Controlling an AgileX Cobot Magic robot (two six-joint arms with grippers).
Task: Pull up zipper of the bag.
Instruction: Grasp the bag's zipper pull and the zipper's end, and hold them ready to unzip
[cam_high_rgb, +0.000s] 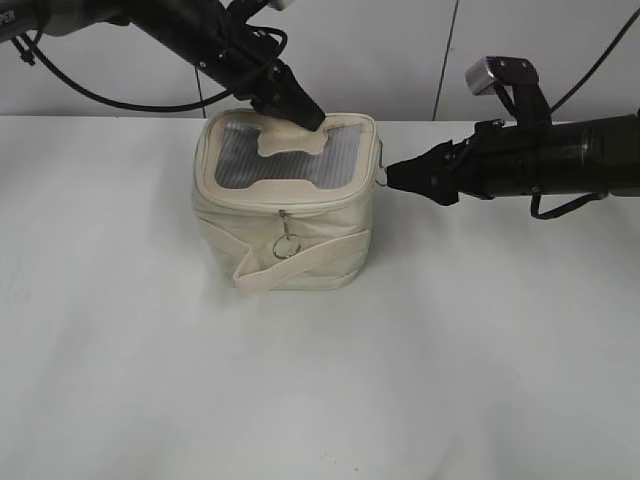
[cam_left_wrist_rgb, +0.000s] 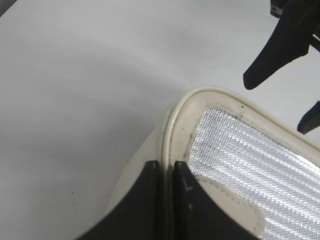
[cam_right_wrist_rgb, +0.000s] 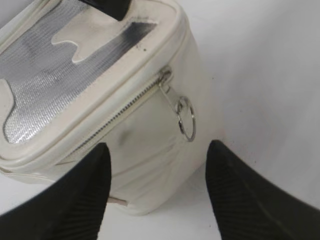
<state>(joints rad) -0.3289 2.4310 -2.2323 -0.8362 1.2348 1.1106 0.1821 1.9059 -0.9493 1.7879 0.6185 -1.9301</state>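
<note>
The bag stood on the white worktop. The left gripper had its jaws nearly shut, pinching the rim at the bag's far edge to steady it. The right gripper hung just off the bag's side, jaws wide and empty, framing the zipper and its ring pull. By my reckoning the pull was ungrasped, so the zipping itself remained.

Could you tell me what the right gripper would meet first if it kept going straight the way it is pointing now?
Most likely the bag. The right gripper points at its upper right side with jaws open, and the right wrist view shows the ring pull ahead between the fingers. Whether ring or fabric touches first is unclear.
</note>
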